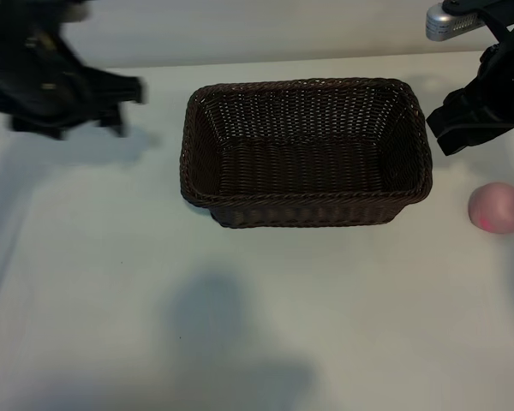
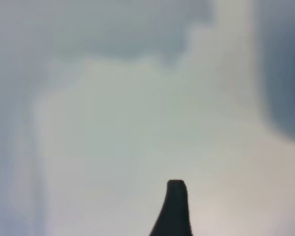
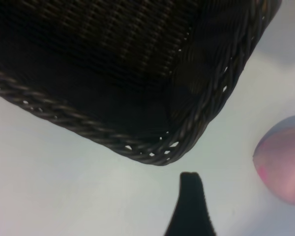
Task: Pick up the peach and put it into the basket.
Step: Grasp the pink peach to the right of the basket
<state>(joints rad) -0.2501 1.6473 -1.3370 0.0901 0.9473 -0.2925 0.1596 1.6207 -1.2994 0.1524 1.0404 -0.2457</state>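
The peach (image 1: 498,208) is a small pale-pink ball with a redder blush, lying on the white table right of the basket (image 1: 307,214); its edge also shows in the right wrist view (image 3: 284,162). The basket is dark-brown wicker, rectangular, with nothing in it. My right gripper (image 1: 450,127) hangs open beside the basket's far right corner, behind the peach and apart from it. One of its fingers (image 3: 191,196) points at the basket's corner (image 3: 162,152). My left gripper (image 1: 124,107) is at the far left, open and holding nothing; only one of its fingers (image 2: 174,206) shows over bare table.
The table's far edge (image 1: 265,62) runs just behind the basket. A silver part of the rig (image 1: 450,21) sits at the top right. Soft shadows lie on the table in front of the basket.
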